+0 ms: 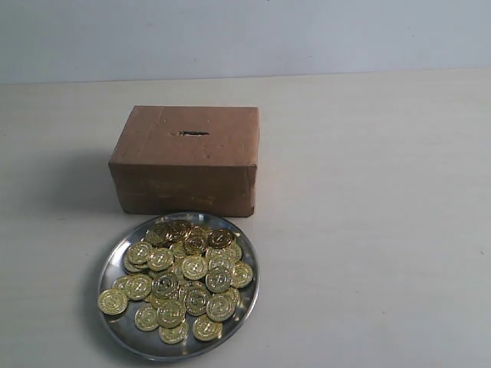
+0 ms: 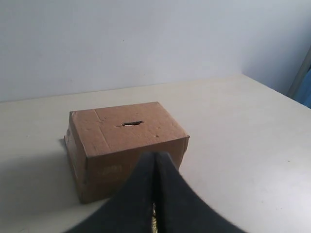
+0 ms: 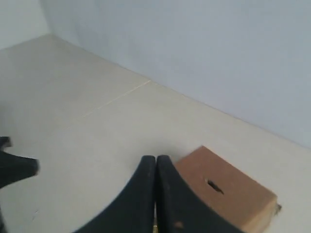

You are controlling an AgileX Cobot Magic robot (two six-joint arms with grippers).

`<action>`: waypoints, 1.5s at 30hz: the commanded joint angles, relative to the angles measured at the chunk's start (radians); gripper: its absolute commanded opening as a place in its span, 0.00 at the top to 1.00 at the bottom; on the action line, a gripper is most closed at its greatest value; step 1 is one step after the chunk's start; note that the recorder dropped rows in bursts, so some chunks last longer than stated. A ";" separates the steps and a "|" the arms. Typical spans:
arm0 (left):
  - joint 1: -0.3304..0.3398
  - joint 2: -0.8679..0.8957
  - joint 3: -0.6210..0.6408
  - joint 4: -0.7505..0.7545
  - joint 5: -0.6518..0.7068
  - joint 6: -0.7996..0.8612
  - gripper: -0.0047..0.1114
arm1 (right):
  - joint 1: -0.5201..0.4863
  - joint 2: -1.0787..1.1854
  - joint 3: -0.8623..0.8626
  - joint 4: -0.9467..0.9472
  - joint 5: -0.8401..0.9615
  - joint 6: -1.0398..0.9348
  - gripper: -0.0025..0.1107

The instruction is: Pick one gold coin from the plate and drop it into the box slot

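The brown cardboard box (image 1: pixel 184 157) stands on the table, its dark slot (image 1: pixel 193 133) in the top face. Just in front of it lies the round silver plate (image 1: pixel 121 328), heaped with several gold coins (image 1: pixel 188 276). Neither gripper shows in the exterior view. My left gripper (image 2: pixel 154 156) is shut, its tips pointing at the box (image 2: pixel 112 145) and slot (image 2: pixel 132 124); a thin gold sliver shows low in its gap. My right gripper (image 3: pixel 155 158) is shut too, with the box (image 3: pixel 238 199) and slot (image 3: pixel 214 186) beyond it.
Pale tabletop stretches around the box and plate, with a plain light wall behind. A dark part of the other arm (image 3: pixel 14 170) juts in at the edge of the right wrist view. A blue object (image 2: pixel 305 87) stands past the table's corner.
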 commanded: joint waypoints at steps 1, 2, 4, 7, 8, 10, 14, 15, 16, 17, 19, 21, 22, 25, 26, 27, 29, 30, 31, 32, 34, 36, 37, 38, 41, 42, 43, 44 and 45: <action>0.002 -0.005 0.023 -0.012 -0.046 -0.009 0.96 | -0.002 -0.174 0.496 0.192 -0.507 -0.102 0.98; 0.002 -0.005 0.033 -0.015 -0.055 -0.009 0.96 | -0.002 -0.210 0.587 0.216 -0.586 -0.121 0.98; 0.002 -0.005 0.062 -0.036 -0.087 -0.009 0.96 | -0.002 -0.272 0.726 0.220 -0.681 -0.127 0.98; 0.002 -0.005 0.130 -0.068 -0.183 -0.025 0.96 | -0.002 -0.369 0.875 0.219 -0.735 -0.127 0.98; 0.002 -0.005 0.160 -0.070 -0.228 -0.041 0.96 | -0.002 -0.411 0.914 0.219 -0.747 -0.124 0.98; 0.002 -0.005 0.216 -0.079 -0.308 -0.071 0.96 | -0.002 -0.472 0.974 0.219 -0.759 -0.122 0.98; 0.002 -0.005 0.310 -0.079 -0.438 -0.085 0.96 | -0.002 -0.602 1.060 0.188 -0.802 -0.122 0.98; 0.002 -0.005 0.310 -0.080 -0.424 -0.085 0.96 | -0.002 -0.620 1.074 0.177 -0.811 -0.122 0.98; 0.002 -0.005 0.310 -0.078 -0.394 -0.065 0.96 | -0.002 -0.649 1.092 0.165 -0.820 -0.122 0.98; 0.002 -0.005 0.310 -0.078 -0.404 -0.059 0.96 | -0.002 -0.676 1.109 0.165 -0.829 -0.121 0.98; 0.002 -0.005 0.310 -0.078 -0.425 -0.061 0.96 | -0.002 -0.724 1.119 0.165 -0.845 -0.121 0.98; 0.002 -0.005 0.310 -0.078 -0.441 -0.043 0.96 | -0.002 -0.759 1.119 0.169 -0.831 -0.127 0.98; 0.002 -0.005 0.310 -0.078 -0.441 -0.020 0.96 | -0.002 -0.771 1.119 0.166 -0.820 -0.155 0.98; 0.002 -0.005 0.310 -0.078 -0.437 0.025 0.96 | -0.002 -0.793 1.119 0.154 -0.817 -0.182 0.98; 0.002 -0.005 0.310 -0.078 -0.427 0.027 0.96 | -0.002 -0.793 1.119 0.152 -0.817 -0.182 0.98; 0.002 -0.005 0.310 -0.078 -0.413 0.027 0.96 | -0.002 -0.793 1.119 0.152 -0.809 -0.182 0.98; 0.002 -0.005 0.310 -0.078 -0.378 0.020 0.96 | -0.002 -0.793 1.119 0.152 -0.783 -0.180 0.98; 0.002 -0.005 0.310 -0.078 -0.364 0.020 0.96 | -0.002 -0.793 1.119 0.152 -0.771 -0.180 0.98; 0.002 -0.005 0.310 -0.078 -0.358 0.020 0.96 | -0.002 -0.793 1.119 0.152 -0.764 -0.180 0.98; 0.002 -0.005 0.310 -0.078 -0.345 0.020 0.96 | -0.002 -0.793 1.119 0.152 -0.757 -0.180 0.98; 0.002 -0.005 0.310 -0.078 -0.339 0.020 0.96 | -0.002 -0.793 1.119 0.152 -0.755 -0.180 0.98; 0.002 -0.005 0.310 -0.080 -0.340 0.020 0.96 | -0.002 -0.793 1.119 0.152 -0.755 -0.180 0.98; 0.002 -0.005 0.310 -0.080 -0.340 0.020 0.96 | -0.002 -0.793 1.119 0.152 -0.755 -0.180 0.98; 0.002 -0.005 0.310 -0.080 -0.340 0.020 0.96 | -0.002 -0.793 1.119 0.152 -0.755 -0.180 0.98; 0.002 -0.005 0.310 -0.080 -0.339 0.024 0.96 | -0.002 -0.793 1.119 0.152 -0.755 -0.180 0.98; 0.002 -0.005 0.310 -0.080 -0.339 0.024 0.96 | -0.002 -0.793 1.119 0.152 -0.755 -0.180 0.98; 0.002 -0.005 0.310 -0.080 -0.339 0.024 0.96 | -0.002 -0.793 1.119 0.152 -0.755 -0.180 0.98; 0.002 -0.005 0.310 -0.080 -0.339 0.024 0.96 | -0.002 -0.793 1.119 0.152 -0.755 -0.180 0.98; 0.002 -0.005 0.310 -0.080 -0.339 0.024 0.96 | -0.002 -0.793 1.119 0.152 -0.755 -0.180 0.98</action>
